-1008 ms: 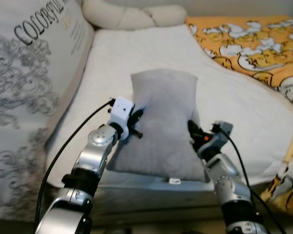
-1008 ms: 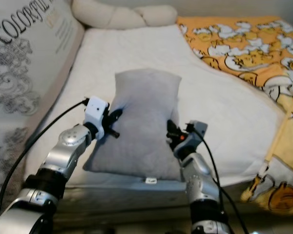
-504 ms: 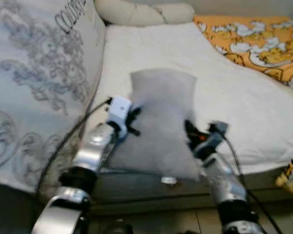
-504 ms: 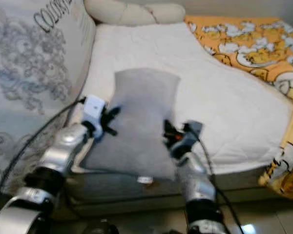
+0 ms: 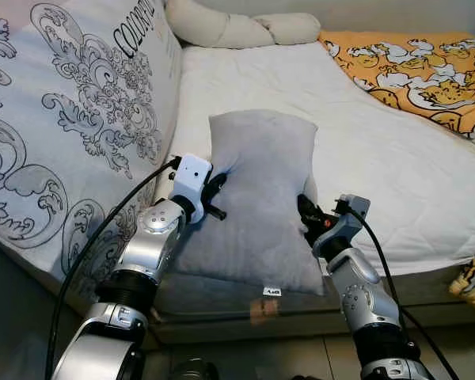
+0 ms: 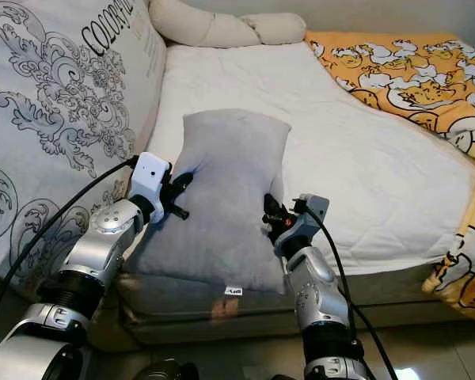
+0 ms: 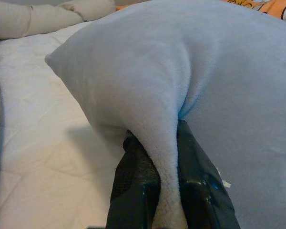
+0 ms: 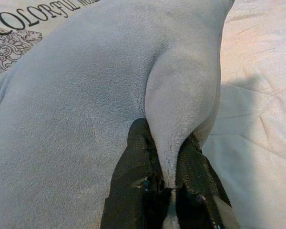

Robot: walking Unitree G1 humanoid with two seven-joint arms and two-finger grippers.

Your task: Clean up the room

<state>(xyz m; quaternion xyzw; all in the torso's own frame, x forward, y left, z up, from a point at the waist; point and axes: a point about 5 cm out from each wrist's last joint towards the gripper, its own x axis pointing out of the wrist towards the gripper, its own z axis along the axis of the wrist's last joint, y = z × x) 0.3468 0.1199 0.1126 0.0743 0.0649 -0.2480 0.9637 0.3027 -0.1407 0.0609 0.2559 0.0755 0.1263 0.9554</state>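
With the grey pillow [image 5: 257, 198] lying at the near edge of the bed [image 5: 380, 134], the left gripper [image 5: 216, 192] and right gripper [image 5: 306, 215] each pinch only a thin fold at its sides, so a lift could pull the plush free and drop it.

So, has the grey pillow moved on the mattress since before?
Yes; the grey pillow now overhangs the front edge of the white mattress; it has shifted towards that edge.

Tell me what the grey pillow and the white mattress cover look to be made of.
Grey rectangular pillow: soft plush or fleece, matte, probably; fine nap, and it bunches where each gripper pinches it. White mattress cover: quilted fabric, apparently cotton-like; stitched lines and light wrinkles.
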